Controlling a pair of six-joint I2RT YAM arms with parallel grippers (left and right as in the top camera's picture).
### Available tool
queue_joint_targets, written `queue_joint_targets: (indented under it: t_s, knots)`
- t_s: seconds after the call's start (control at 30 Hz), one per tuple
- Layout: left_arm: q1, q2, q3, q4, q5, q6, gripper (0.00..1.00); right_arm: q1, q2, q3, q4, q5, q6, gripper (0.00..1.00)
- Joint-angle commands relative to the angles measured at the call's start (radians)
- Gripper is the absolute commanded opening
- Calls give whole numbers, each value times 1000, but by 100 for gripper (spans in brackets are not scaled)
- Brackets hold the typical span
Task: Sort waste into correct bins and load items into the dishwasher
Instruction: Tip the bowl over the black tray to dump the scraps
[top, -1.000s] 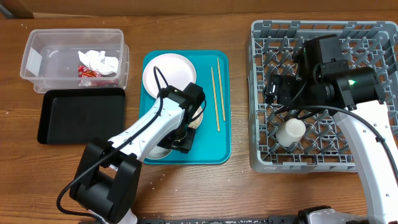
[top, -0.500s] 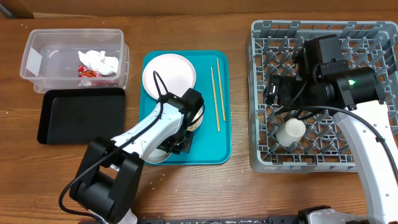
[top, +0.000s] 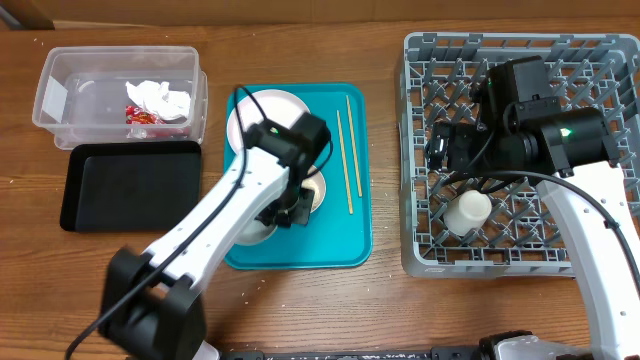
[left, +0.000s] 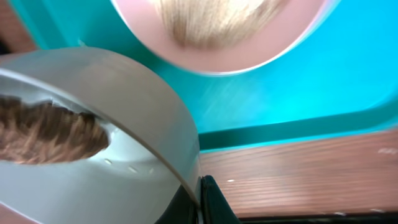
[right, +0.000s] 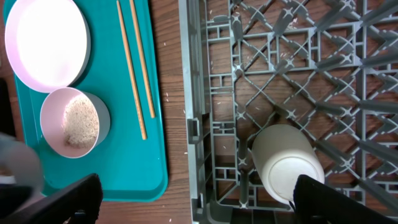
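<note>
Left wrist view: the greyish bowl (left: 124, 124) fills the frame from 7 to 9 o'clock, with brown scraps inside. One dark finger (left: 210, 202) presses on its rim at 6 o'clock. The opposing finger is hidden, so I judge this to be a pinch on the rim. A white bowl (left: 249, 43) holding crumbs sits at 12 o'clock on the teal tray (left: 323, 81).

Overhead view: my left gripper (top: 287, 208) hangs over the middle of the tray with the bowl beside it at 8 o'clock. The clear tub (top: 60, 95), at 10 o'clock, holds the tissue (top: 160, 97) and the red wrapper (top: 140, 115). The black tray (top: 130, 185) lies just below it. The plate (top: 262, 112) and chopsticks (top: 346, 150) wait on the teal tray.

Right wrist view: my right gripper (right: 202, 198) is spread wide and holds nothing above the rack (right: 205, 74). The cup (right: 286, 163) is already inside the rack at 5 o'clock.

I read the step in hand as emptying scraps. Next I would carry the bowl level toward 9 o'clock, then tip it over the black tray without loosening the rim grip.
</note>
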Motion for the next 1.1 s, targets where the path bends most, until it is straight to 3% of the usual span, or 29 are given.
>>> queue_joint_targets:
  t_s: [0.0,0.2,0.47,0.6,0.73,0.8,1.07]
  knots:
    - [38,-94,137,-35,28,25,4,-3,0,16,9,6,-5,100]
    - [254,-145,257,-32,205,157,4,-3,0,16,13,6,-5,100]
    - [755,-98,215,-15,685,444,4,-3,0,16,13,6,-5,100]
    - [954,-11,166,-11,1020,629,4,-3,0,16,13,6,-5,100]
    - [1065,107,138,-64,1277,786,4,-3,0,16,9,6,-5,100]
    - [1096,166,138,-95,1339,831,4,-3,0,16,2,6,-5,100]
    - [1146,314,138,-175,1476,821,4,-3,0,16,-3,6,-5,100]
